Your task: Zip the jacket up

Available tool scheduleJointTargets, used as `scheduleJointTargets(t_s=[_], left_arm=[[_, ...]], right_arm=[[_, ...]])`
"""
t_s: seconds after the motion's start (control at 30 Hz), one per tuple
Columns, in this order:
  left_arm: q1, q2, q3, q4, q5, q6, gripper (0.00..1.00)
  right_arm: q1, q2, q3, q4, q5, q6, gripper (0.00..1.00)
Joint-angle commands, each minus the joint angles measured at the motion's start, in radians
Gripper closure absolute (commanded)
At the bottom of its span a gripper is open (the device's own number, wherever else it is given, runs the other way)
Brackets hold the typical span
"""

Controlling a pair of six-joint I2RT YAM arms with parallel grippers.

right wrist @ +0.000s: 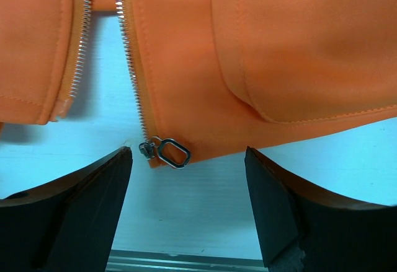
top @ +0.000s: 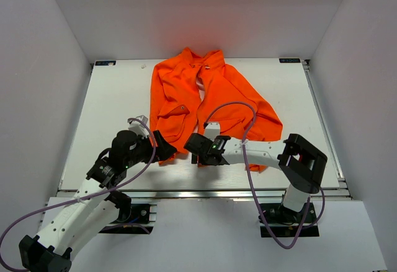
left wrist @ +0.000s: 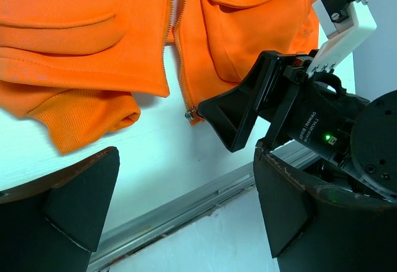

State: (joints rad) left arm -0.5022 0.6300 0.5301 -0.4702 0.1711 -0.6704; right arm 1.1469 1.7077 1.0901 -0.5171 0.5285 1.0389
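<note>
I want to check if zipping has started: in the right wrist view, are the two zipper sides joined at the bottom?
No, the two rows of teeth of the jacket lie apart, with bare table between them.

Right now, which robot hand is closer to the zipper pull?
Right. The right gripper is open just in front of the zipper pull, lined up with it. The left gripper is open too, farther off, to its left.

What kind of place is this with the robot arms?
Probably a robot lab's test booth: plain white walls box in a white table, two robot arms are bolted at its near edge, and an orange jacket lies on it.
</note>
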Motion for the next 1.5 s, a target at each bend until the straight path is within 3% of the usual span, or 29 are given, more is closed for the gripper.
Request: scheduleJointTargets(t_s=[0.0, 0.17, 0.57, 0.93, 1.07, 1.2, 1.27, 1.37, 1.47], left_arm=[[-0.001, -0.006, -0.008, -0.004, -0.007, 0.009, 0.02], [-0.001, 0.003, -0.007, -0.002, -0.01, 0.009, 0.02], [-0.001, 0.005, -0.012, -0.001, -0.016, 0.009, 0.02], [-0.001, 0.01, -0.005, -0.018, -0.045, 0.003, 0.02], [-0.001, 0.007, 0.001, -0.027, -0.05, 0.003, 0.02], [-0.001, 0.005, 0.002, -0.027, -0.055, 0.003, 0.02], [-0.001, 0.011, 0.001, -0.008, -0.022, 0.011, 0.02], [-0.001, 0.031, 0.005, 0.031, 0.056, 0.031, 0.02], [-0.001, 0.049, 0.007, 0.093, 0.132, 0.057, 0.02]], right_arm=[[-0.007, -0.04, -0.01, 0.026, 0.044, -0.008, 0.22], [-0.012, 0.006, 0.023, 0.023, 0.067, -0.046, 0.29], [-0.029, 0.089, 0.033, 0.058, 0.011, -0.122, 0.25], [-0.03, 0.17, 0.051, -0.035, 0.03, -0.057, 0.28], [-0.036, 0.178, 0.031, -0.034, 0.005, -0.05, 0.4], [-0.045, 0.153, 0.004, -0.02, -0.004, -0.051, 0.64], [-0.049, 0.101, -0.031, 0.038, -0.005, -0.098, 0.82], [-0.052, -0.026, -0.117, 0.203, -0.027, -0.233, 0.94], [-0.067, -0.184, -0.202, 0.413, -0.106, -0.335, 0.98]])
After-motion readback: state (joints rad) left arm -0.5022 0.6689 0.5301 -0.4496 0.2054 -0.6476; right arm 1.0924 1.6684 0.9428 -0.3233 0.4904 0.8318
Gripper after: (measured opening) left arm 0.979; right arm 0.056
